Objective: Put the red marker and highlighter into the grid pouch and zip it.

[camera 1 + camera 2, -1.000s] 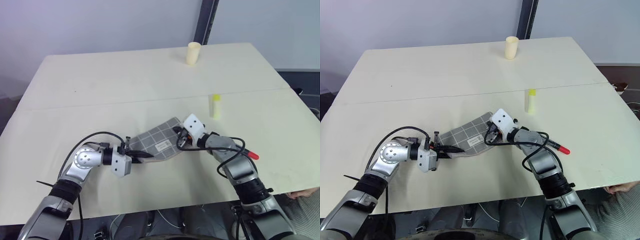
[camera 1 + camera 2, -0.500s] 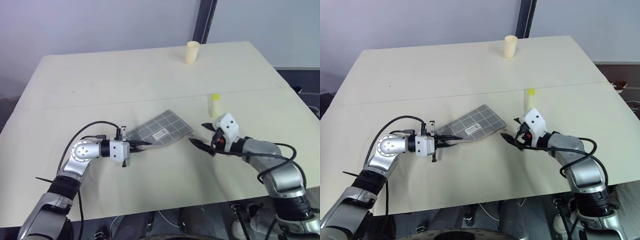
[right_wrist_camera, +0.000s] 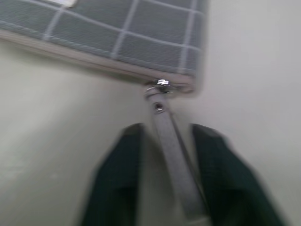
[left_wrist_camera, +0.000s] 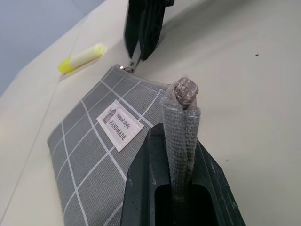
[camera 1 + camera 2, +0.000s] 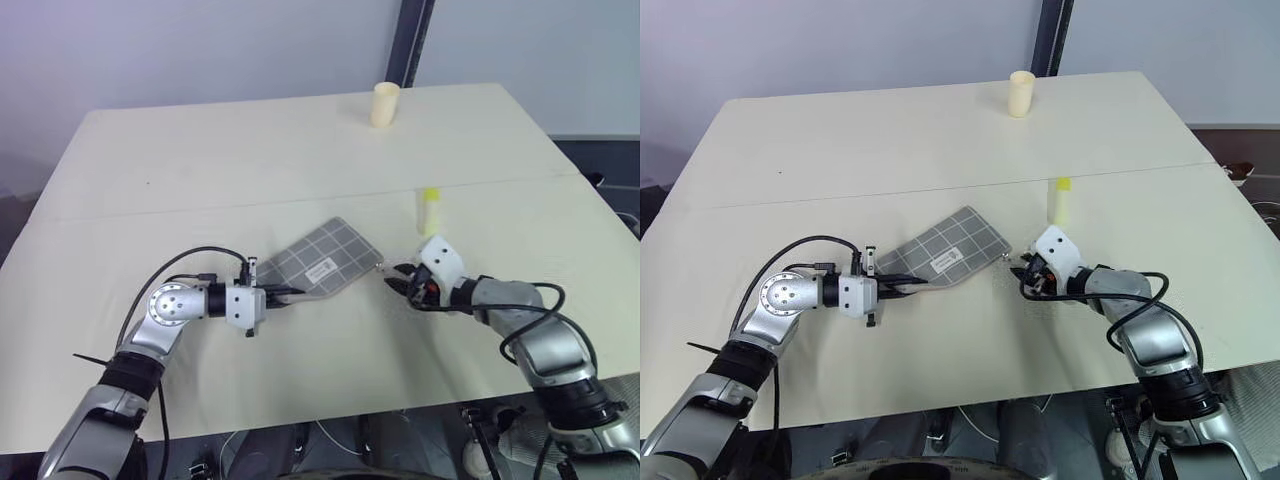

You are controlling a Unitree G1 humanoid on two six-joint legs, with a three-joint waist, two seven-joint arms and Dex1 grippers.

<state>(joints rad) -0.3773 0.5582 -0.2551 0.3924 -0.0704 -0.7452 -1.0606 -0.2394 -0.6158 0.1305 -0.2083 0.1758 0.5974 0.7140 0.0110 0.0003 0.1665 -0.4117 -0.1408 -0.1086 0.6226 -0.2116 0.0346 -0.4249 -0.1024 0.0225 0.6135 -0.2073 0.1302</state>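
Grid pouch [image 5: 322,262]: flat rectangular grey fabric pouch with white grid lines. It lies on the tabletop near the front edge, between the two arms, set diagonally with its far corner pointing away from the robot. The zipper edge runs along its near side.
- White label [image 4: 120,125]: small sewn tag with dark print, on the upper face of the pouch.
- Pale zipper pull [image 3: 170,136]: a narrow strap on a small metal slider, at the pouch corner on the robot's right, drawn out past the end of the zipper.

Left tool [image 5: 285,293]: two black fingers clenched on the pouch corner on the robot's left. A bunched fold of grey fabric stands pinched between the fingers.

Right tool [image 5: 395,277]: two black fingers pointing at the pouch's right-hand corner, closing on the zipper pull, which runs between them.

Highlighter [image 5: 430,208]: short stubby pale-yellow pen with a brighter yellow-green cap. It lies flat on the tabletop beyond the right tool, apart from the pouch, cap end away from the robot.

Cup [image 5: 385,104]: cream cylinder, upright near the far edge, well apart from the rest.

Tabletop [image 5: 200,170]: pale cream surface with a seam running across its width.
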